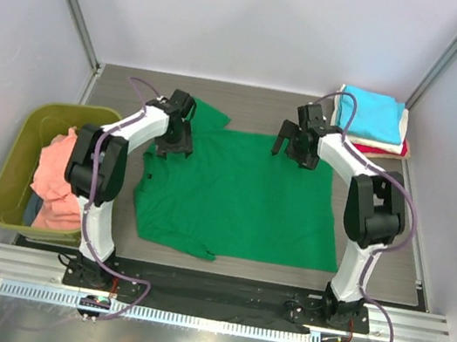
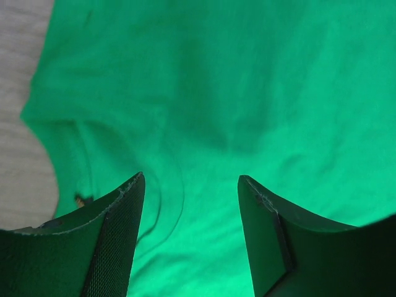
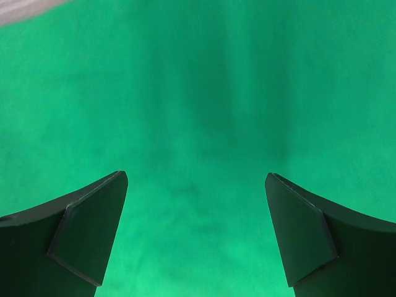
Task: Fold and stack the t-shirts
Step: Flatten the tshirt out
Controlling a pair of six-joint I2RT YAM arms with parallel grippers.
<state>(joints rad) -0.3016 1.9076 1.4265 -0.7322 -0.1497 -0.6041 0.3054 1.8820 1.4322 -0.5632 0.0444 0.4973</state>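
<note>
A bright green t-shirt [image 1: 242, 196] lies spread flat in the middle of the table. My left gripper [image 1: 174, 130] hovers open over its far left part near the collar, and its wrist view shows the green cloth [image 2: 235, 93] below the open gripper [image 2: 190, 179]. My right gripper [image 1: 297, 143] hovers open over the shirt's far right edge, and green cloth [image 3: 198, 93] fills the view under the open gripper [image 3: 196, 178]. A folded stack sits at the back right, with a cyan shirt [image 1: 370, 112] on top of cream and red ones [image 1: 387, 150].
An olive-green plastic tub [image 1: 10, 177] stands at the left edge, holding a crumpled salmon-pink shirt [image 1: 59, 177] and a bit of dark blue-grey cloth [image 1: 32, 209]. White walls close in the table on three sides. A metal rail runs along the near edge.
</note>
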